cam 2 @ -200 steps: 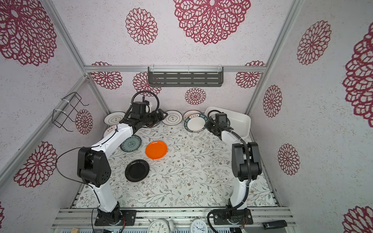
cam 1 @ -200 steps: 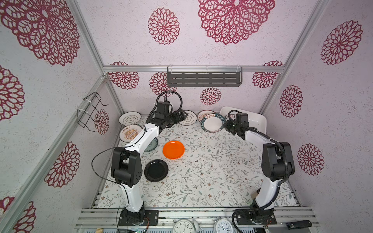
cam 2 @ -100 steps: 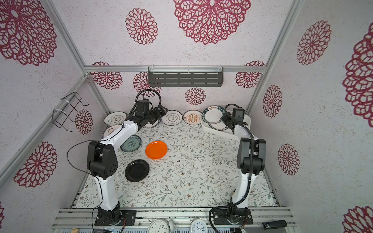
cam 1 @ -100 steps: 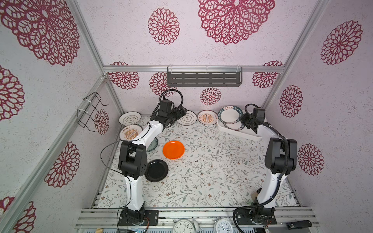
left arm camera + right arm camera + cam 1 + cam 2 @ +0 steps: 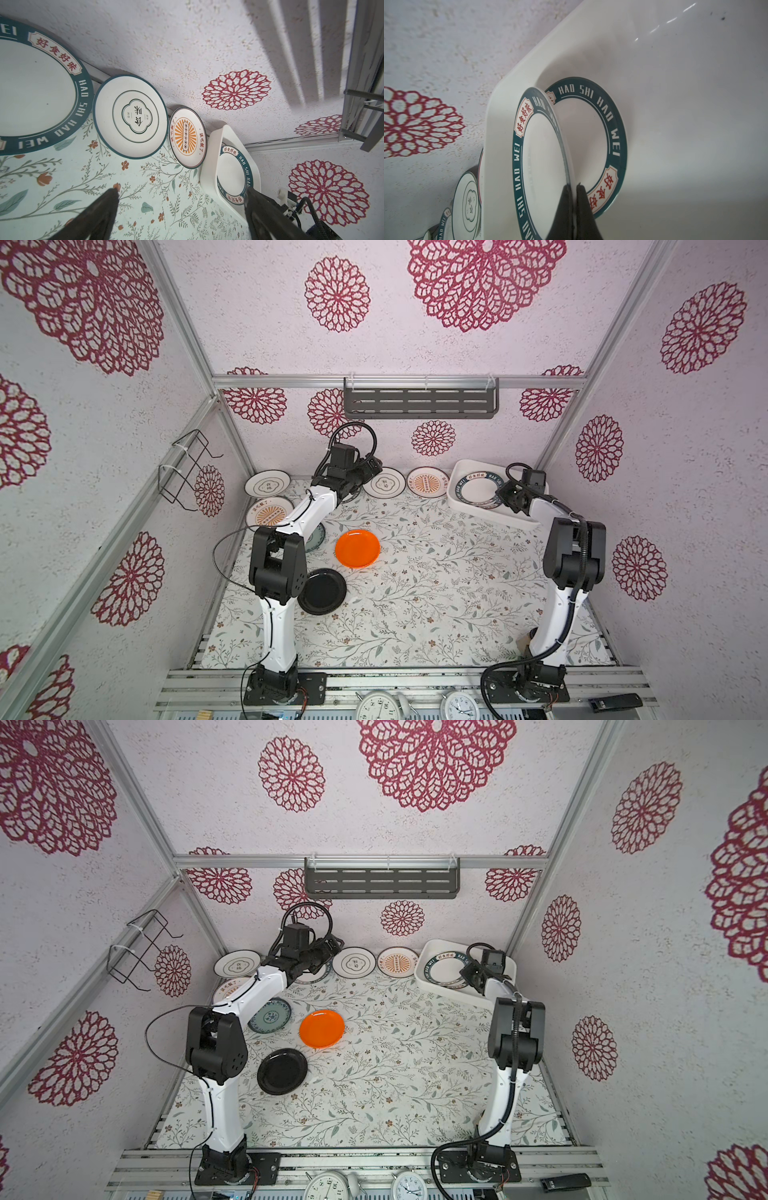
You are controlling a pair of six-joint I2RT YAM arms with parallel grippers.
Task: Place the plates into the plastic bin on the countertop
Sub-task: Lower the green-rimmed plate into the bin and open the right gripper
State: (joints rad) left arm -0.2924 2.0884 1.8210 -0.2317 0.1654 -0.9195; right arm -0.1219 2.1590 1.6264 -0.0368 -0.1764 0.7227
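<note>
Right wrist view: the right hand [image 5: 573, 187] is clamped on the rim of a green-rimmed plate [image 5: 542, 166]. It holds this plate tilted over a matching plate [image 5: 612, 133], which lies flat in the plastic bin [image 5: 675, 93]. The left hand [image 5: 180, 191] hangs wide open and empty over the surface [image 5: 83, 176], near a third lettered plate [image 5: 37, 83] by the back wall. In both top views the bin sits at the back right corner, and the orange plate [image 5: 358, 548] and the black plate [image 5: 322, 591] lie well apart from it.
</note>
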